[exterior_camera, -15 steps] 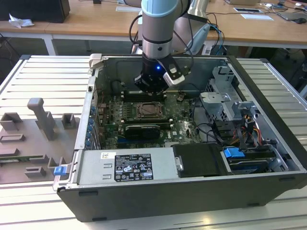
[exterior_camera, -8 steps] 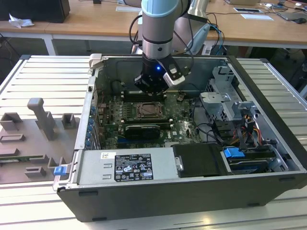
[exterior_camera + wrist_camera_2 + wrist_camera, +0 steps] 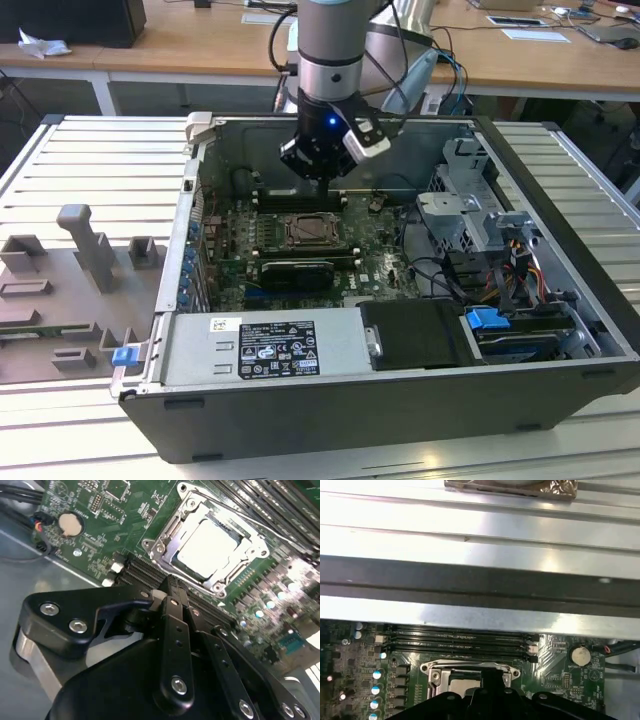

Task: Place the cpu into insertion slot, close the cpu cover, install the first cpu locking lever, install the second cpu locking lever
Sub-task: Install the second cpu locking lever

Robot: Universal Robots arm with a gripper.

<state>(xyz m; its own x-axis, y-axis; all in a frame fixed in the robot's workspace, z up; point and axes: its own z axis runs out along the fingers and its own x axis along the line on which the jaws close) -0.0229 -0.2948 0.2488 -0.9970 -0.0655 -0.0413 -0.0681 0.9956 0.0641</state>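
Here the black gripper [image 3: 316,170] hangs centre-frame in the exterior view; fingers closed, empty — pale square cpu [image 3: 212,547] seated under its silvery metal cpu cover [image 3: 161,547]

Pale silvery cpu [image 3: 210,547], green circuit board [image 3: 100,510], black memory slots [image 3: 460,640]

Both wrist views near insertion slot [image 3: 212,547]

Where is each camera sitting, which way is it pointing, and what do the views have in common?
Exterior view: off the arm, above the open computer case, seeing the gripper over the board.
Second wrist view: on the arm, facing past the gripper at the cpu under its cover.
First wrist view: on the arm, facing the case wall.
Both wrist views share the coin battery.
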